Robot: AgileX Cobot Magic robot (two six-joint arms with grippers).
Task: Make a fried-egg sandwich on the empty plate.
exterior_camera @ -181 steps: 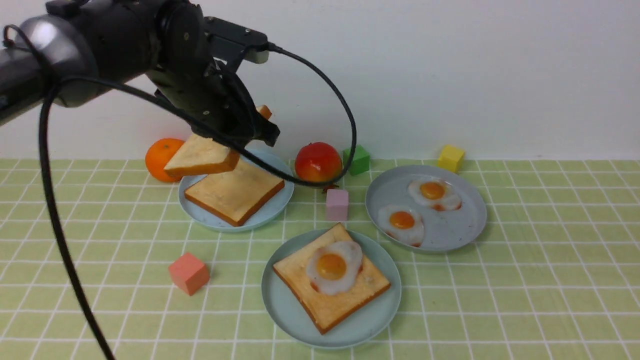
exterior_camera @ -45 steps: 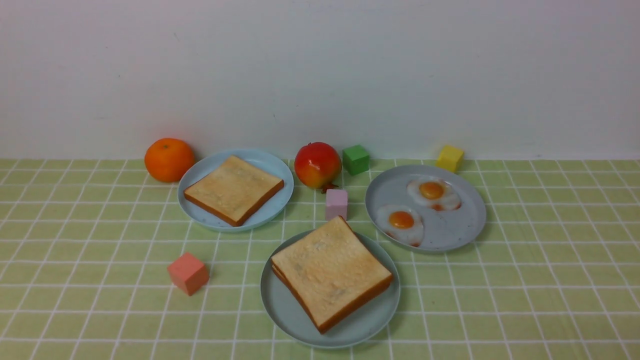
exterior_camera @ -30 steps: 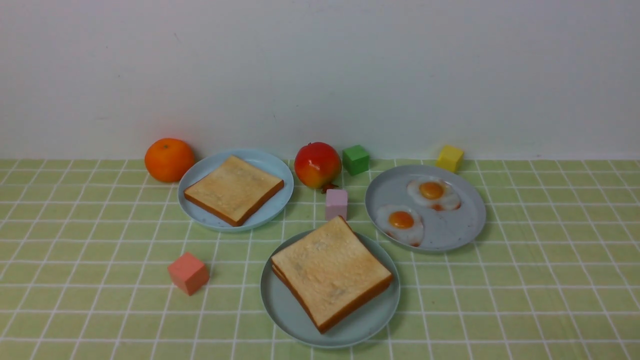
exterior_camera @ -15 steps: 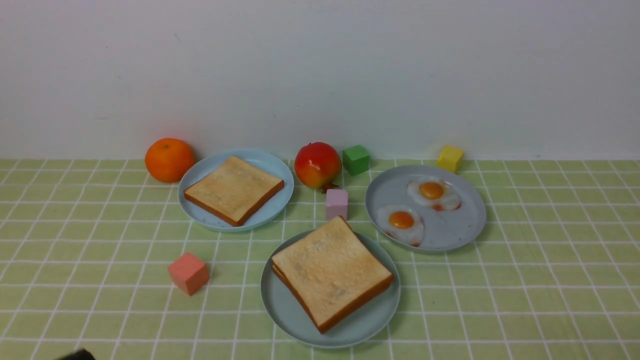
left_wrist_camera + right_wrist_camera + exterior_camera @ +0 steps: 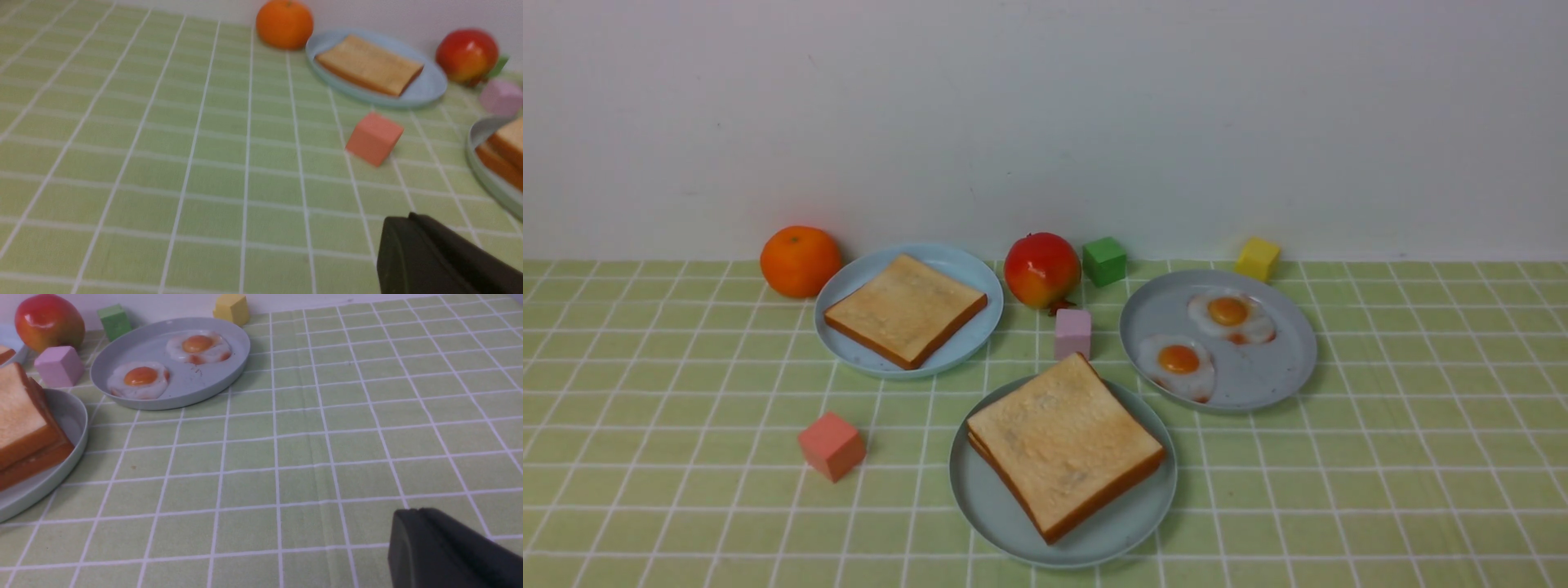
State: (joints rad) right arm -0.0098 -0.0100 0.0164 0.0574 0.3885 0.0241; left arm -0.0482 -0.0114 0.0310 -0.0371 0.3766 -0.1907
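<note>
green checked cloth runs to a plain white wall, and near its front middle sits the empty plate [image 5: 988, 498], now bearing the fried-egg sandwich [image 5: 1063, 445]: two toast slices stacked, the egg between them hidden from every view. the stack lies turned diamond-wise, one corner toward the wall and one toward the robot, with no long axis to speak of. it looks finished, so i judge nothing is left to pick up; any coming move would only be a nudge or a rest.

both arms are out of the front view. from the left gripper [image 5: 441, 257] the sandwich lies ahead and toward the robot's right, beyond the pink cube [image 5: 374, 138]; from the right gripper [image 5: 449, 551] it lies ahead and toward the robot's left, well apart. neither looks clearly nearer.

each wrist view shows only one dark tip, low over bare cloth. the left claw is closed on nothing. the right claw holds nothing; whether it is closed or parted i cannot tell.

outward: a lilac cube [image 5: 1072, 333] just behind the plate, a toast plate [image 5: 968, 269] behind left, an egg plate [image 5: 1258, 384] behind right.
</note>
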